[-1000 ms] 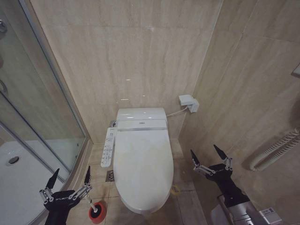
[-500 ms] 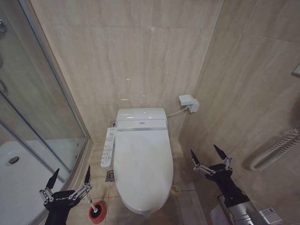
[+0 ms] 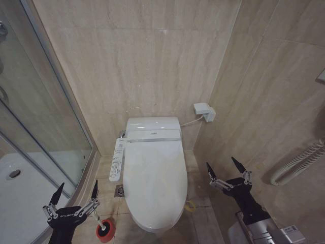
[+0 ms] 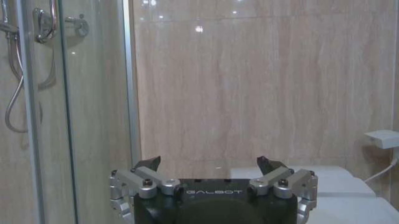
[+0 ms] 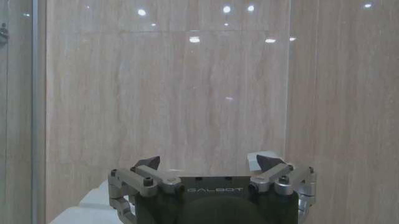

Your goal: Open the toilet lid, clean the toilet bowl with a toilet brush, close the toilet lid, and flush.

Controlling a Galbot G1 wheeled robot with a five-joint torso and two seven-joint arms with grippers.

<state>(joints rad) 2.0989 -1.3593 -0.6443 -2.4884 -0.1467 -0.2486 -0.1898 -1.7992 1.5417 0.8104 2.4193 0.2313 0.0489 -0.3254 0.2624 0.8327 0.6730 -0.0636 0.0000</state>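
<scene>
On the far left a glass shower enclosure (image 3: 45, 117) with its white tray (image 3: 20, 198) closes off that side. Just in front of it the left gripper (image 3: 76, 195) hangs low beside the toilet, its fingers spread apart and holding nothing. Right below it the toilet brush (image 3: 101, 223) stands in its red holder cup (image 3: 105, 231) on the floor tiles, close to the bowl's front left side. In the middle, the toilet lid (image 3: 155, 178) lies flat down, covering the toilet bowl (image 3: 150, 223), of which just the outer front edge peeks out beneath. A control panel (image 3: 117, 161) runs along the seat's left flank. To my eye nothing of the job is done yet: lid unopened, brush unlifted, cleaning, closing and flushing all left. Further right, the right gripper (image 3: 227, 173) hovers beside the toilet, fingers also wide apart and empty. Behind it a small white wall box (image 3: 203, 112) with a cable sits on the tiles, and a coiled hose (image 3: 299, 160) hangs on the right wall. The walls crowd both arms; the brush handle sits well below the left gripper.
</scene>
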